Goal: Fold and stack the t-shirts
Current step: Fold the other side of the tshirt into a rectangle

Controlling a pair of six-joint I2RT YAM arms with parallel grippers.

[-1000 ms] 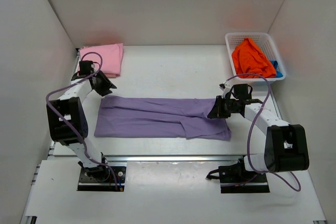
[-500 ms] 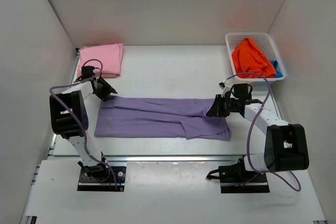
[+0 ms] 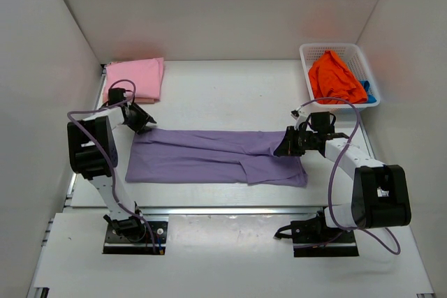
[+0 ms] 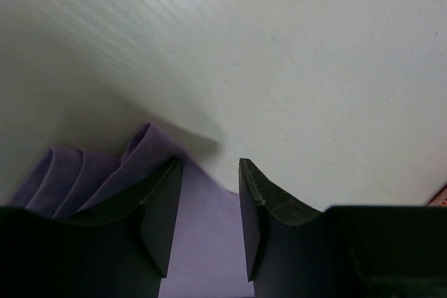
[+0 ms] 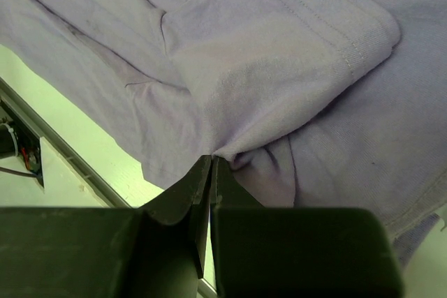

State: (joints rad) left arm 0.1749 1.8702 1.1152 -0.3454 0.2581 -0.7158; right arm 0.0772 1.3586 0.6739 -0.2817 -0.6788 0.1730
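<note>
Across the white worktop (image 3: 230, 95), the soft lavender purple cotton t-shirt (image 3: 209, 156) lies folded long and creased; the right claw (image 5: 211, 165) pinches its fabric, the left claw (image 4: 209, 179) is spread.

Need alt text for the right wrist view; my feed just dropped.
The right jaws are shut on a pinched-up fold of the purple shirt. The shirt fills nearly the whole view, and its stitched hem is folded over at the upper right. A strip of pale table shows at lower left.
</note>
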